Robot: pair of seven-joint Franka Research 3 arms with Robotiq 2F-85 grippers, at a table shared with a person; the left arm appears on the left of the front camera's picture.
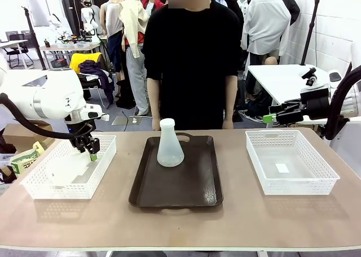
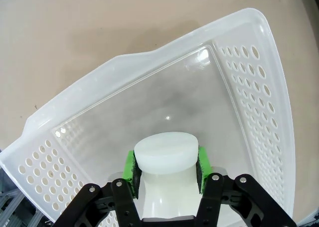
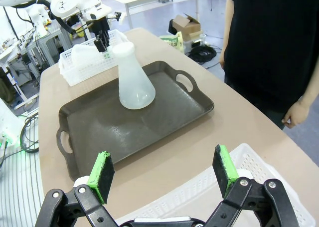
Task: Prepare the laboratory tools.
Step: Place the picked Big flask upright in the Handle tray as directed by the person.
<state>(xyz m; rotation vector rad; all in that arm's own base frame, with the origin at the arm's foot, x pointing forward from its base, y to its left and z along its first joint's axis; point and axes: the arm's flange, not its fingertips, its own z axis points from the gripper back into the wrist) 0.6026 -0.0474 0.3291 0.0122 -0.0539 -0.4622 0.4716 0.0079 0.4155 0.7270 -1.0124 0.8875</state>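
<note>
Illumination is bright, diffuse and overhead. Shadows on the worktop (image 1: 237, 223) are soft. The tray (image 3: 109, 127) shows a pale sheen. Wrist views bend straight edges near the frame borders.

A dark brown tray (image 1: 180, 186) with cut-out handles lies mid-worktop (image 1: 237, 226), between two white lattice baskets, one at the left (image 1: 35, 188) and one at the right (image 1: 293, 187), each apart from it. The right basket has a small white label (image 1: 281, 168) on its floor. A person in a black top (image 1: 189, 59) stands at the far edge.
</note>
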